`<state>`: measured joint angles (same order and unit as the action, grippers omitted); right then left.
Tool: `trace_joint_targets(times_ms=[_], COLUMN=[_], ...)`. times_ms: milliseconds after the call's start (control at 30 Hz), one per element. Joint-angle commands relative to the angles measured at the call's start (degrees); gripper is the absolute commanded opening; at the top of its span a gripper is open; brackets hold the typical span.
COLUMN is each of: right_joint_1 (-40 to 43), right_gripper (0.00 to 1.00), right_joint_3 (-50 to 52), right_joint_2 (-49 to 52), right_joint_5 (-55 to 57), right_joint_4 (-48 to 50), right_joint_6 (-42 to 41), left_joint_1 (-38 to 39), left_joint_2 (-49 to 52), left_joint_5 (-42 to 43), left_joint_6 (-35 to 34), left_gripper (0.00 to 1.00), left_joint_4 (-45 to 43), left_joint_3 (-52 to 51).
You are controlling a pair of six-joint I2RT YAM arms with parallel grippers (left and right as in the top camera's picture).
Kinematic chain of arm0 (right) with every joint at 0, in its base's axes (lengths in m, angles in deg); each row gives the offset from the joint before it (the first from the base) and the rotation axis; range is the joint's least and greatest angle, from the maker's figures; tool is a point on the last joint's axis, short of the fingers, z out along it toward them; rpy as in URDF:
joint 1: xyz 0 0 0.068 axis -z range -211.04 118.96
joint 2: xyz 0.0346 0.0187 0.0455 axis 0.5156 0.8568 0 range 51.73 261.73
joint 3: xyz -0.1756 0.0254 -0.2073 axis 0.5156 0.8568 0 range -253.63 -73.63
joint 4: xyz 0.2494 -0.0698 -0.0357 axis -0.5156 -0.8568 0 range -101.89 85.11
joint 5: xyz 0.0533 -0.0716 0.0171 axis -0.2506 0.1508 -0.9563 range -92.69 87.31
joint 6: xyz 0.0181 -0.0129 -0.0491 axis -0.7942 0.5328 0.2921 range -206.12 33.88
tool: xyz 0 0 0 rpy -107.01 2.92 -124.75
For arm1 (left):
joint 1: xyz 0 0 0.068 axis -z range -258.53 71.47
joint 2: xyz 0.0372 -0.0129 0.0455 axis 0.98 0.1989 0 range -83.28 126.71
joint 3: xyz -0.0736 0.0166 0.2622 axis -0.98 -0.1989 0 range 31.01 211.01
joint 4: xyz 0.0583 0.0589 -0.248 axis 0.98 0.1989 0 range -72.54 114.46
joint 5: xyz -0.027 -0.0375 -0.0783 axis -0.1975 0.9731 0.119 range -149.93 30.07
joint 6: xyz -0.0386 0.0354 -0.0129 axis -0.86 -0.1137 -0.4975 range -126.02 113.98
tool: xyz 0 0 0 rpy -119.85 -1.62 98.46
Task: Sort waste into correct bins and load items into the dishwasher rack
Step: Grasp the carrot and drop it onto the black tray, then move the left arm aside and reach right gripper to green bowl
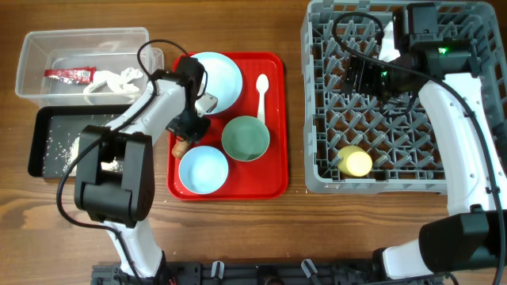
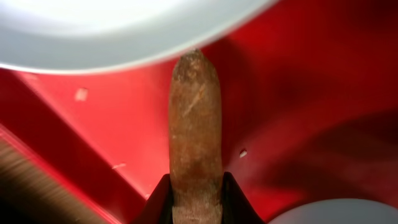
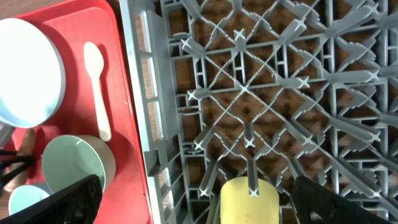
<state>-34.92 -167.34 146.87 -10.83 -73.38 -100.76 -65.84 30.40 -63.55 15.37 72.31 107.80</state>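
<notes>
Brown carrot-like stick (image 2: 195, 124): you have it clamped in the left pincer (image 2: 196, 190), its lower end hidden between the black fingers (image 2: 160, 202). Overhead, that pincer covers most of it. Position: left edge of the red flat plastic tray (image 1: 276, 95), between the pale blue round plate (image 1: 220, 79) and the light blue bowl (image 1: 203, 169), both cut off in the wrist view. Lifted or resting: cannot tell. Your left arm slants across the wooden bench (image 1: 238, 237) to the tray. Right pincer (image 3: 196, 186) gapes wide over the grey pegged plastic rack (image 1: 309, 119), near the yellow cup (image 3: 249, 202).
</notes>
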Motion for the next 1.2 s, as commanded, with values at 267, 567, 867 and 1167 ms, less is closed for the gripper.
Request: trace_joint_targets(times_ms=[267,567,867,1167], right_joint_1=[-0.24,-0.24,-0.24,-0.24], right_gripper=[1.00,0.99,1.00,0.99], right_joint_3=[-0.68,-0.68,-0.68,-0.68], right_joint_2=[-0.83,-0.83,-0.83,-0.83], right_joint_5=[-0.94,-0.94,-0.94,-0.96], right_joint_4=[1.49,1.88,2.89,2.89], right_joint_6=[1.09,1.09,0.98,0.96], left_joint_1=[-4.79,-32.22,-36.83,-36.83], left_joint_2=[-20.70,-20.90,-16.85,-11.69], left_joint_5=[1.20,1.62,-0.81,-0.74], left_joint_6=[-11.85,-55.17,-89.68,-89.11], left_gripper=[0.07,0.06,0.10,0.46], left_joint_4=[7.82,8.90,-17.90,-22.56], left_joint_3=[10.64,9.90,-13.79,-16.57])
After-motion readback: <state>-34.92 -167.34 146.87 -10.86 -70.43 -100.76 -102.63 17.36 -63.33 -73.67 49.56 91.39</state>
